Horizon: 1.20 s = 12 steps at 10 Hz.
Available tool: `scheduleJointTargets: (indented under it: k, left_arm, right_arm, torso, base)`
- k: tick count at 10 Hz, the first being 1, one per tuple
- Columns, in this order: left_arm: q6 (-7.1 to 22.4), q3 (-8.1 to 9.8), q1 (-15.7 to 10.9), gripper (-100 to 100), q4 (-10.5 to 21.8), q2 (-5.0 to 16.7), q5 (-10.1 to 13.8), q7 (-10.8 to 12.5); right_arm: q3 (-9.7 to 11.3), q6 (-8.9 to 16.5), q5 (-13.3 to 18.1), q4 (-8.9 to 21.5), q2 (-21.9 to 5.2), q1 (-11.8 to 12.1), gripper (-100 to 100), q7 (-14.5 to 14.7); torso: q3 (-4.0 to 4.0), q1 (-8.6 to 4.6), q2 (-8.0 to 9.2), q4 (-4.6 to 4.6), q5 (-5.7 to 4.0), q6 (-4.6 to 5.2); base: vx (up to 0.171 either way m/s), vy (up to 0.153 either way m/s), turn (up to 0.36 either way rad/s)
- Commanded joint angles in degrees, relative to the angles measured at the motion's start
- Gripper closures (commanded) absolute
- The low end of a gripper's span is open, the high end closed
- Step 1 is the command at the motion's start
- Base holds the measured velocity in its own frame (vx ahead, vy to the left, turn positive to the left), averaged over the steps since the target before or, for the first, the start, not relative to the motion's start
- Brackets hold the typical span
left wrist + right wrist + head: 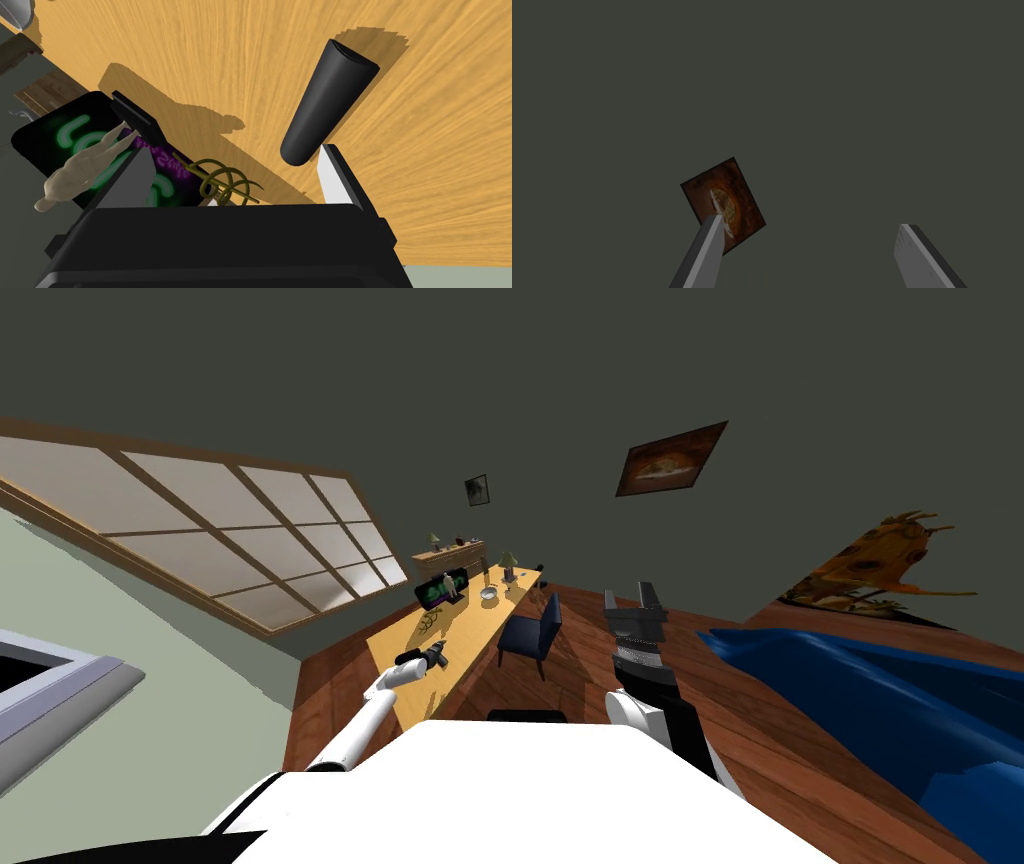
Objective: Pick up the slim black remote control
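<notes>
With left gripper [231,150] jaws spread and the black remote [327,102] lying by one finger rather than between them, it could be knocked aside on closing; right gripper [809,221] also spread.

On the table [250,50], the remote control [327,102] lies just ahead of our left gripper [232,149]. Beside it we find a coil [225,180] near a panel [45,135], with a figurine [82,167] against that panel. A chair [530,633] stands right of the table.
</notes>
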Motion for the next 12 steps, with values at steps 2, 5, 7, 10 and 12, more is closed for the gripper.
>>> scheduleJointTargets:
  k: [2, 5, 7, 10, 12]
  left_arm:
    - [1.4, -0.29, -0.8, -100, 2.5, 0.3, 0.2, -0.8]
    - [5.5, -1.78, -3.6, -100, 7.6, 2.1, 1.7, -3.8]
    - [7.4, -2.55, -4.9, -100, 11.1, 2.9, 2.4, -5.1]
    - [9.2, -3.33, -6.1, -100, 13.8, 3.6, 3.0, -6.5]
    - [10.9, -4.10, -7.3, -100, 16.6, 4.2, 3.5, -7.7]
  right_arm:
    - [0.0, 0.0, 0.0, 0.0, 0.0, 0.0, 0, 0.0]
    - [0.0, 0.0, 0.0, 0.0, 0.0, 0.0, 0, 0.0]
    - [0.0, 0.0, 0.0, 0.0, 0.0, 0.0, 0, 0.0]
    - [0.0, 0.0, 0.0, 0.0, 0.0, 0.0, 0, 0.0]
    - [0.0, 0.0, 0.0, 0.0, 0.0, 0.0, 0, 0.0]
  torso:
    - [0.00, 0.00, 0.01, -0.01, 0.00, -0.06]
    - [0.00, -0.03, 0.01, 0.00, 0.00, -0.04]
    - [-0.01, 0.00, -0.01, -0.01, 0.00, -0.06]
    - [0.01, -0.06, 0.03, 0.00, -0.01, -0.07]
    - [0.01, -0.04, 0.02, 0.00, 0.00, -0.06]
  base:
    - [0.017, 0.028, -0.028]
    - [0.023, 0.033, -0.134]
    - [0.028, 0.040, -0.107]
    - [0.017, 0.027, -0.060]
    - [0.025, 0.039, -0.097]
